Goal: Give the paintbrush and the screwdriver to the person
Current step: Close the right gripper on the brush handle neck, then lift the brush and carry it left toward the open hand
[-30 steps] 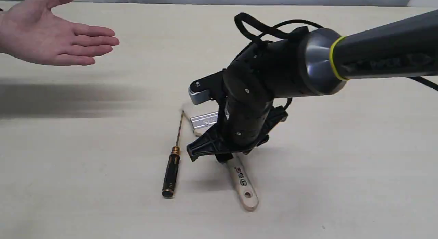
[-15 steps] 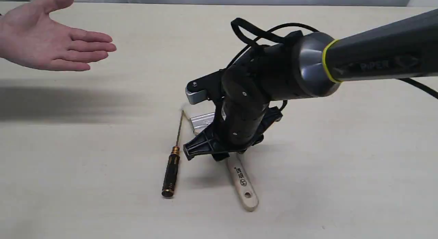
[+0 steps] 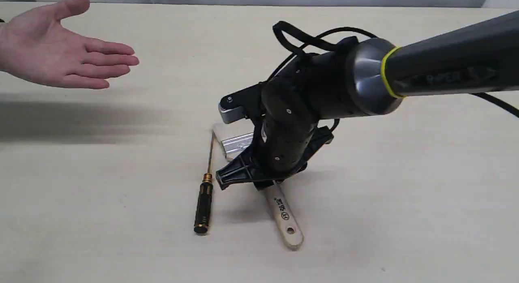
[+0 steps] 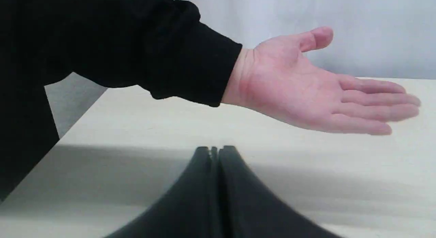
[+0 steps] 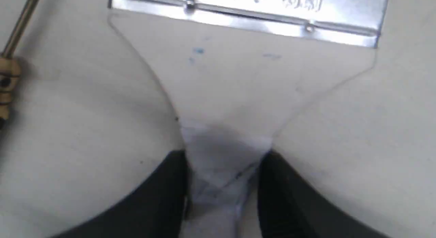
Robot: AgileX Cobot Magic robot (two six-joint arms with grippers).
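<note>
The paintbrush [image 3: 285, 220] lies on the table with its wooden handle toward the front and its silver ferrule [image 3: 236, 142] toward the back. My right gripper [image 3: 264, 185] stands over the handle's neck and is shut on it. In the right wrist view the black fingers [image 5: 163, 193] flank the narrow neck of the paintbrush [image 5: 238, 77]. Just left of the brush lies the screwdriver [image 3: 203, 202], and its bronze shaft [image 5: 18, 26] shows at the edge of the right wrist view. The person's open hand [image 3: 56, 52] hovers at the far left. My left gripper [image 4: 214, 150] is shut and empty, below that hand [image 4: 306, 84].
The pale table [image 3: 405, 194] carries only the two tools. The hand's shadow [image 3: 73, 121] falls across the left side. The right arm [image 3: 446, 68] stretches in from the right edge, with black cables looping above its wrist.
The right arm has shifted slightly left and down, and its fingers now hold the brush. The brush has slid a little left, toward the screwdriver. The hand has sunk a little.
</note>
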